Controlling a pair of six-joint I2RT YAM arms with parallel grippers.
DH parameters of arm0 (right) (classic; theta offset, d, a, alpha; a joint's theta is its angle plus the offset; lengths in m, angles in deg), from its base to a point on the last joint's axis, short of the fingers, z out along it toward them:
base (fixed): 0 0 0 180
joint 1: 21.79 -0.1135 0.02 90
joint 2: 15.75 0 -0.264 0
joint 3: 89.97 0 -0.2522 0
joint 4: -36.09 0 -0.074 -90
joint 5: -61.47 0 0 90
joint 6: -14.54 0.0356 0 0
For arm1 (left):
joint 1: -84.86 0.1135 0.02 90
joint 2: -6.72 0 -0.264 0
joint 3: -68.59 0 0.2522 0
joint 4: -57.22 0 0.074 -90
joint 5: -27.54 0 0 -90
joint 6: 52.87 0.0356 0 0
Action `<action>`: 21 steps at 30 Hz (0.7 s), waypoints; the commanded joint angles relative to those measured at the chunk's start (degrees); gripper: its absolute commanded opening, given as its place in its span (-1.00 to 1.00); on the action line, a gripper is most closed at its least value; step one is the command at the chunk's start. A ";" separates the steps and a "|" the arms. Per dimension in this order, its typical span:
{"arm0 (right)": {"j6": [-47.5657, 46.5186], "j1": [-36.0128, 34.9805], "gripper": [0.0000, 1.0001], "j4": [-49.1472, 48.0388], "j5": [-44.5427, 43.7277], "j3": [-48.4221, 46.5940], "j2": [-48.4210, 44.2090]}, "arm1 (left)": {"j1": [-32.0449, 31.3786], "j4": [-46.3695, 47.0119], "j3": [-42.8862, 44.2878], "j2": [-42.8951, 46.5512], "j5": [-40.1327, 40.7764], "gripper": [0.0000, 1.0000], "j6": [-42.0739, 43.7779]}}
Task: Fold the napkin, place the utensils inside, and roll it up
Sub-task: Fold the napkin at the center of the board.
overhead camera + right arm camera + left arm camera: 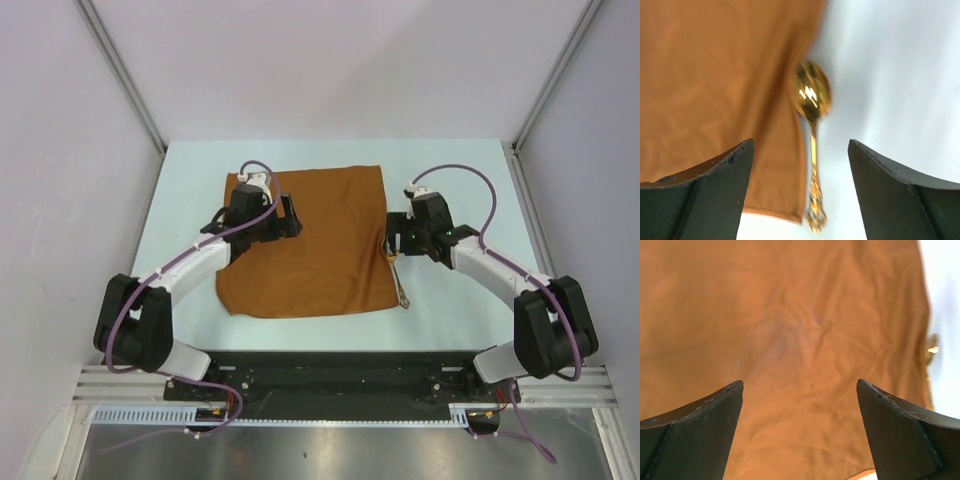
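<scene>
The rust-orange cloth napkin (305, 240) lay flat, unfolded. My left claw (799, 385) gaped empty over it. My right claw (800, 144), a little less open and also empty, hung over the small gold metal spoon (812, 95) at its right edge. Folding, filling and rolling all lay ahead, I judged.

right wrist: spoon (812, 95) bowl blurred | top: spoon's bowl end hidden under right gripper (390, 238) | left wrist: napkin (790, 330) cut off at 9, 12 and 6 o'clock; spoon only a blurred glint at 3 o'clock
</scene>
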 commanded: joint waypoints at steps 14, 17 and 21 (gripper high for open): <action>8.75 1.72 0.34 11.16 -8.68 4.98 -11.10 | -25.00 18.04 -3.57 -1.21 -1.33 0.72 5.92; 9.54 6.38 0.33 10.46 -6.84 4.54 -13.29 | -31.16 18.92 1.08 -7.10 -3.35 0.56 8.04; 10.15 12.18 0.33 9.41 -4.20 4.54 -16.81 | -35.90 22.26 4.09 -14.13 -7.40 0.38 7.78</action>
